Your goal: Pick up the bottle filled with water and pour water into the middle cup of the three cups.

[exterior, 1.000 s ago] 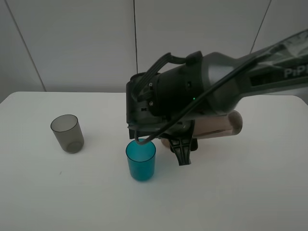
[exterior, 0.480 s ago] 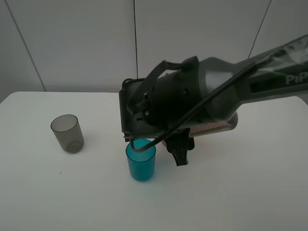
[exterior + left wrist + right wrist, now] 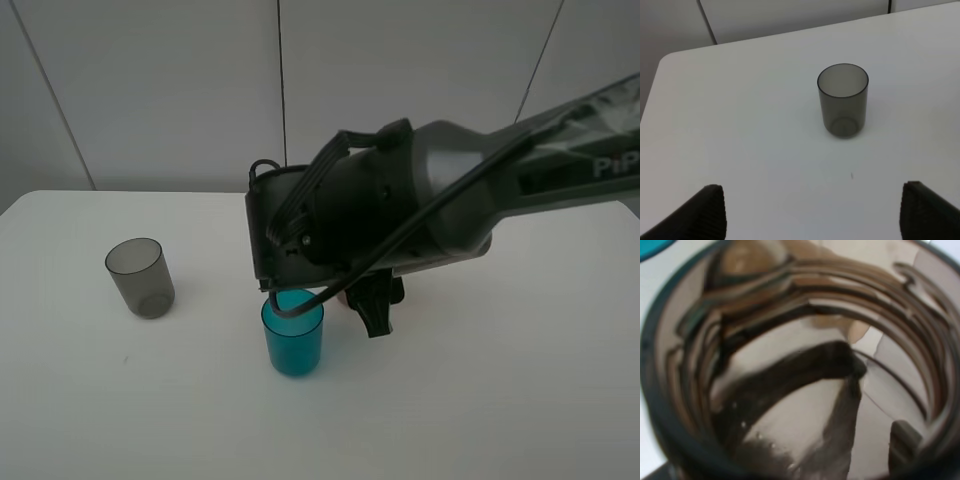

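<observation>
The right gripper [image 3: 374, 312] is clamped on the bottle [image 3: 800, 315], whose open threaded mouth fills the right wrist view; from above, the arm hides most of it. The middle cup [image 3: 293, 342] stands upright on the tabletop [image 3: 480, 400], just beside and below that gripper. The left gripper [image 3: 814, 212] hangs with its jaws wide apart, and the grey cup [image 3: 842, 100] stands ahead of it.
</observation>
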Controlling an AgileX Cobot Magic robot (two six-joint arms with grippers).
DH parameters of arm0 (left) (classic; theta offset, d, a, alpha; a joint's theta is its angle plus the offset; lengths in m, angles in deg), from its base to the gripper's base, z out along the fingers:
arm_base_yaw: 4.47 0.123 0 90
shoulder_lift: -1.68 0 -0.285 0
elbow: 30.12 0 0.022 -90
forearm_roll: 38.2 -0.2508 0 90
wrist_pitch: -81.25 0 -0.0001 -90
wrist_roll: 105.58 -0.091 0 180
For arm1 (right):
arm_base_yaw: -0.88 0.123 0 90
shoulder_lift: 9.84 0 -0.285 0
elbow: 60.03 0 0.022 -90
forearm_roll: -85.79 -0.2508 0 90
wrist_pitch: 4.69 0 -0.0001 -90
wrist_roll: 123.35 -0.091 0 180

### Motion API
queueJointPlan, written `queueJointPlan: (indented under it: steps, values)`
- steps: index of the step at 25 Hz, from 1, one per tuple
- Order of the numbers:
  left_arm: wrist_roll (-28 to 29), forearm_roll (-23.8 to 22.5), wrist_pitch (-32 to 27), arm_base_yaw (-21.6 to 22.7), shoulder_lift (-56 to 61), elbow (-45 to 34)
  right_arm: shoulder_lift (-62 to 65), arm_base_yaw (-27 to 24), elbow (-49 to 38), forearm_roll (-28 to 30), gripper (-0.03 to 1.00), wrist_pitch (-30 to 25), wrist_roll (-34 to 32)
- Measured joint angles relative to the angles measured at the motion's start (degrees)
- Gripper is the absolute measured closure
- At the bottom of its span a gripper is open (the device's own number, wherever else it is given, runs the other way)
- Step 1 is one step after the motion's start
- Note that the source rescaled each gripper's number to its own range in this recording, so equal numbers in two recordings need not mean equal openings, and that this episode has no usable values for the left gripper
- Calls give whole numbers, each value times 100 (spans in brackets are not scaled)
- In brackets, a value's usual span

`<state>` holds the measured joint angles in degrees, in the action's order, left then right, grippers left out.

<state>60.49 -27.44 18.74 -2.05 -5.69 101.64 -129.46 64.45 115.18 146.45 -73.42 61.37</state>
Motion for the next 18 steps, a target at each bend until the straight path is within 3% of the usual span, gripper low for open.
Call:
queueJointPlan:
  steps: [18]
  values:
    - [0, 0, 0, 0, 0, 0, 0, 0, -159, 570, 96, 0, -26]
